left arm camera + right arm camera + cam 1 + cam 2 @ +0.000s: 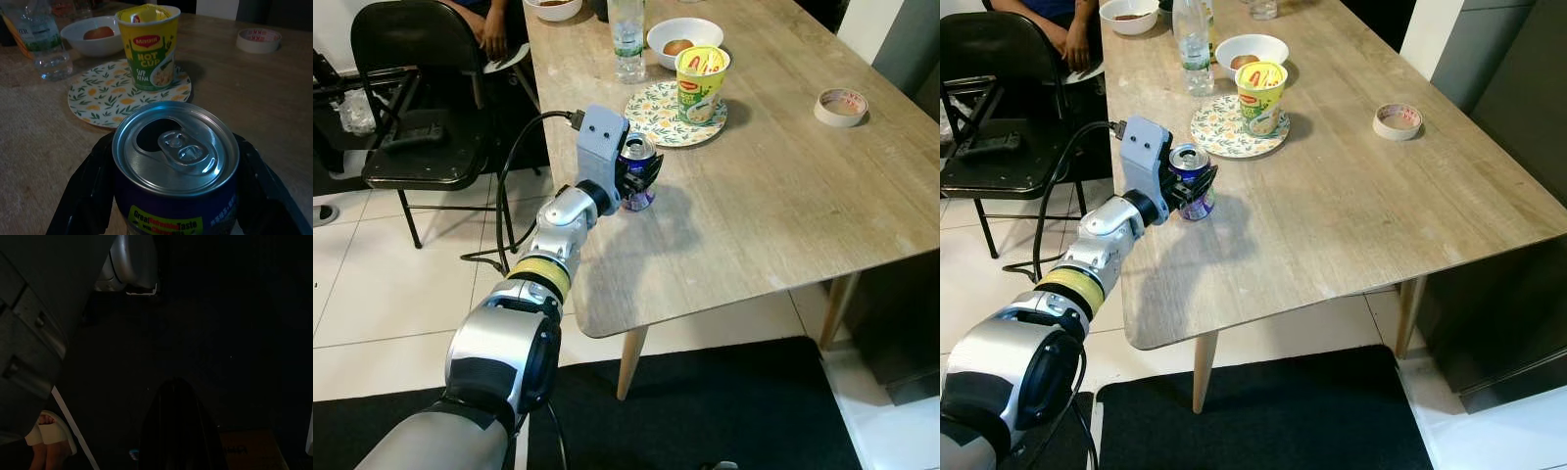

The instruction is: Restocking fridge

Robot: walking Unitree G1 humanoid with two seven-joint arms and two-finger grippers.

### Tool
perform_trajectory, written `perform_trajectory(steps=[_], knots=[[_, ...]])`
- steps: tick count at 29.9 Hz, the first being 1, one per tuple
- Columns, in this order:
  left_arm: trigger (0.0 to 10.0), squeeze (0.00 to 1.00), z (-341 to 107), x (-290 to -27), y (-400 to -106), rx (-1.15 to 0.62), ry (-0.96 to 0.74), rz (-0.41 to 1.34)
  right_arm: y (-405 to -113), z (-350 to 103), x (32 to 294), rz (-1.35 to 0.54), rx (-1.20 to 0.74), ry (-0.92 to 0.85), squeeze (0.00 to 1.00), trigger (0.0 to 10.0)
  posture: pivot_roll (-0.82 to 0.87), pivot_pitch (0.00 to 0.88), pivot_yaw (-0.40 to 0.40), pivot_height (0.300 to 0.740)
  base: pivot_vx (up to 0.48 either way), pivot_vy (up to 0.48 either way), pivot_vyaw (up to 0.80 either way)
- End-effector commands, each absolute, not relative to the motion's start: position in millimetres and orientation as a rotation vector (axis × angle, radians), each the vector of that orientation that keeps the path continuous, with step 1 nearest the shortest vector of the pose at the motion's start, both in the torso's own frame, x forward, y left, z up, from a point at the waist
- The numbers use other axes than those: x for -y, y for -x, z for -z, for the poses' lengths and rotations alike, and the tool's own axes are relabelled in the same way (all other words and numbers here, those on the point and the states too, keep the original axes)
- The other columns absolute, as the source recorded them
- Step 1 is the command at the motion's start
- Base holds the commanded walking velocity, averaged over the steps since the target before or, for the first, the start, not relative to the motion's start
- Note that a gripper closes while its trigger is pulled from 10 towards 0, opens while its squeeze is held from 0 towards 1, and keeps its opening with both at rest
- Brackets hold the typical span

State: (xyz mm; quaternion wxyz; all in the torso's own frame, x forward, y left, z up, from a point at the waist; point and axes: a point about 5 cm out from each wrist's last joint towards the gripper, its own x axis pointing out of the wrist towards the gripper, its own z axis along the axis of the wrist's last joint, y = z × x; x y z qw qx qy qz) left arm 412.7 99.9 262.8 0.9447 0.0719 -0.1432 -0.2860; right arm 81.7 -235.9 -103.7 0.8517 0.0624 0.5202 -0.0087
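Left gripper (641, 176) clamped round the can (638, 171), fingers (80, 196) hugging both sides, can upright on the table (783, 206) near its left edge | beyond: plate (658, 116) under noodle cup (701, 83), then bowl (685, 39) with egg, bottle (626, 37) | tape roll (841, 106) far right | right gripper (176, 426) idle in dark, grip unreadable

On the wooden worktop (783, 196) we see a yellow noodle cup (701, 82) standing on a patterned plate (658, 119) — behind it a white bowl (685, 37) holding something brown, and a clear water bottle (626, 37) beside that. A roll of tape (841, 106) lies well apart, toward the right edge. A black folding chair (416, 98) stands on the pale tiles, and we can make out a seated person — partly cut off — behind it.
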Motion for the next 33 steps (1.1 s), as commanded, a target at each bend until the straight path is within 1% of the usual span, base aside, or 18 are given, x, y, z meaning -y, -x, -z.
perform_trajectory(steps=[1, 10, 14, 18, 19, 21, 22, 23, 24, 25, 26, 27, 28, 29, 30, 31, 32, 33], knots=[[10.0, 0.00, -260.6, -96.4, -412.9, 0.273, -0.140, 0.596, -67.9, 107.3, 233.0, 0.036, -1.129, -0.159, 0.00, 10.0, -0.16, 0.302, 0.086, 0.740, 0.000, 0.000, 0.00], [10.0, 0.00, -274.0, -99.3, -413.9, 0.322, -0.152, 0.565, -70.7, 107.0, 232.6, 0.036, -1.125, -0.160, 0.00, 10.0, -0.16, 0.291, 0.085, 0.740, 0.000, 0.000, 0.00], [10.0, 0.00, -292.0, -120.7, -415.8, 0.403, -0.139, 0.431, -77.3, 106.4, 230.7, 0.035, -1.113, -0.166, 0.00, 10.0, -0.16, 0.273, 0.084, 0.740, 0.000, 0.000, 0.00], [10.0, 0.00, -305.5, -171.1, -414.3, 0.466, -0.138, 0.185, -84.9, 105.4, 230.1, 0.036, -1.105, -0.167, 0.00, 10.0, -0.15, 0.247, 0.081, 0.740, 0.000, 0.000, 0.00], [10.0, 0.00, -305.5, -171.1, -414.3, 0.466, -0.138, 0.185, -84.9, 105.4, 230.1, 0.036, -1.105, -0.167, 0.00, 10.0, -0.15, 0.247, 0.081, 0.740, 0.000, 0.000, 0.00], [10.0, 0.00, -306.5, -194.8, -411.6, 0.470, -0.151, 0.086, -89.4, 104.8, 229.8, 0.036, -1.102, -0.166, 0.00, 10.0, -0.13, 0.222, 0.076, 0.740, 0.000, 0.000, 0.00], [10.0, 0.00, -306.5, -194.8, -411.6, 0.470, -0.151, 0.086, -89.4, 104.8, 229.8, 0.036, -1.102, -0.166, 0.00, 10.0, -0.13, 0.222, 0.076, 0.740, 0.000, 0.000, 0.00], [10.0, 0.00, -303.3, -232.7, -404.3, 0.457, -0.194, -0.064, -95.5, 103.9, 229.2, 0.036, -1.098, -0.165, 0.00, 10.0, -0.13, 0.203, 0.074, 0.740, 0.000, 0.000, 0.00], [10.0, 0.00, -299.3, -254.7, -398.8, 0.432, -0.238, -0.154, -98.5, 103.4, 229.1, 0.037, -1.096, -0.165, 0.00, 10.0, -0.12, 0.192, 0.072, 0.740, 0.000, 0.000, 0.00], [10.0, 0.00, -299.3, -254.7, -398.8, 0.432, -0.238, -0.154, -98.5, 103.4, 229.1, 0.037, -1.096, -0.165, 0.00, 10.0, -0.12, 0.192, 0.072, 0.740, 0.000, 0.000, 0.00], [10.0, 0.00, -296.7, -267.6, -395.0, 0.415, -0.267, -0.207, -100.2, 103.1, 229.1, 0.037, -1.094, -0.166, 0.00, 10.0, -0.12, 0.192, 0.072, 0.740, 0.000, 0.000, 0.00], [10.0, 0.00, -288.4, -290.8, -387.2, 0.377, -0.279, -0.298, -103.5, 102.4, 229.0, 0.038, -1.090, -0.166, 0.00, 10.0, -0.10, 0.169, 0.068, 0.740, 0.000, 0.000, 0.00], [10.0, 0.00, -288.4, -290.8, -387.2, 0.377, -0.279, -0.298, -103.5, 102.4, 229.0, 0.038, -1.090, -0.166, 0.00, 10.0, -0.10, 0.169, 0.068, 0.740, 0.000, 0.000, 0.00], [10.0, 0.00, -282.7, -306.1, -381.1, 0.351, -0.285, -0.362, -106.1, 101.9, 228.9, 0.039, -1.088, -0.166, 0.00, 10.0, -0.10, 0.165, 0.067, 0.740, 0.000, 0.000, 0.00], [10.0, 0.00, -265.3, -332.7, -367.7, 0.292, -0.284, -0.466, -108.6, 101.4, 228.8, 0.038, -1.086, -0.164, 0.00, 10.0, -0.10, 0.138, 0.066, 0.740, 0.000, 0.000, 0.00], [10.0, 0.00, -265.3, -332.7, -367.7, 0.292, -0.284, -0.466, -108.6, 101.4, 228.8, 0.038, -1.086, -0.164, 0.00, 10.0, -0.10, 0.138, 0.066, 0.740, 0.000, 0.000, 0.00], [10.0, 0.00, -247.3, -356.7, -352.3, 0.229, -0.295, -0.560, -110.3, 101.0, 229.1, 0.039, -1.085, -0.163, 0.00, 10.0, -0.10, 0.134, 0.067, 0.740, 0.000, 0.000, 0.00], [10.0, 0.00, -206.5, -391.0, -320.8, 0.098, -0.266, -0.702, -112.9, 100.1, 230.7, 0.042, -1.085, -0.159, 0.00, 10.0, -0.10, 0.117, 0.061, 0.740, 0.000, 0.000, 0.00]])
